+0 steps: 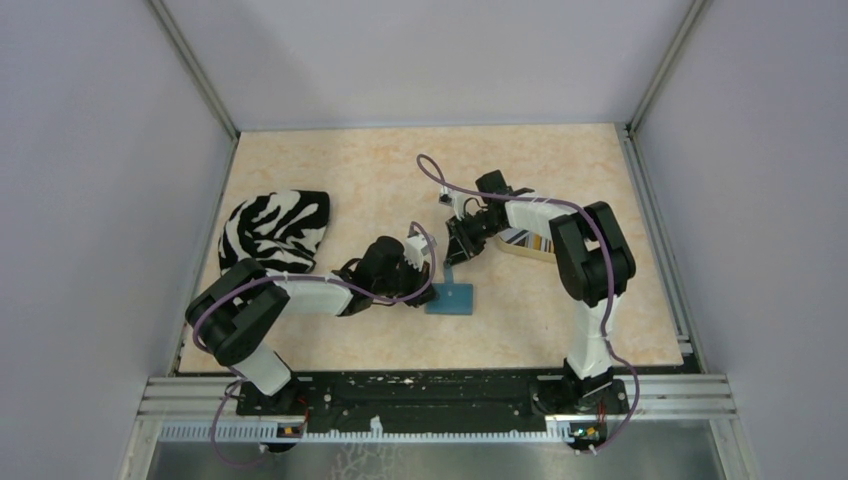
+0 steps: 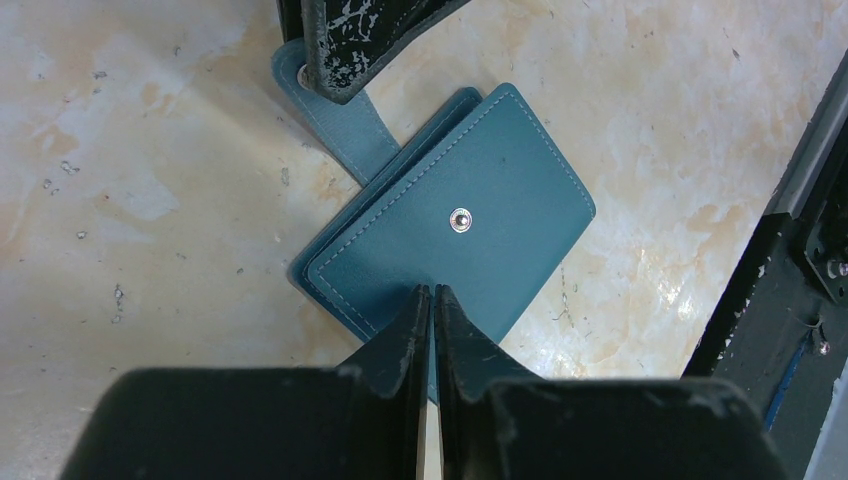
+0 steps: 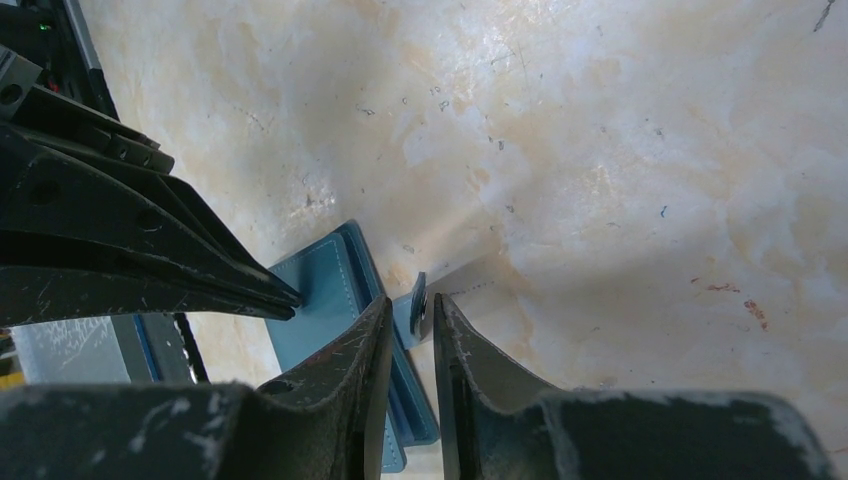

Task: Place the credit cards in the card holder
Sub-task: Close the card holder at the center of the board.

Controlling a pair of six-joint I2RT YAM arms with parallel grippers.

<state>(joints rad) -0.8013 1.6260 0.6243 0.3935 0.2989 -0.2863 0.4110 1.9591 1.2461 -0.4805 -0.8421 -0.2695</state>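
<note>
Two pinches on the card holder (image 2: 480, 190): left gripper (image 2: 432, 300) nips its edge, right gripper (image 3: 410, 312) its tab (image 3: 418, 300); my right arm (image 1: 590, 255) hides most cards (image 1: 522, 238).

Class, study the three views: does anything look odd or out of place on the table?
The card holder has its snap tab undone and stretched out sideways, pinched by the right pincer, while the left pincer clamps the opposite edge. The holder is folded shut. A zebra-striped cloth lies bunched at the left of the table.

We see a beige marbled table (image 1: 380, 170) carrying a zebra-striped cloth (image 1: 275, 228) at left, the teal card holder (image 1: 450, 298) mid-table, and a tray (image 1: 515, 251) at right.
</note>
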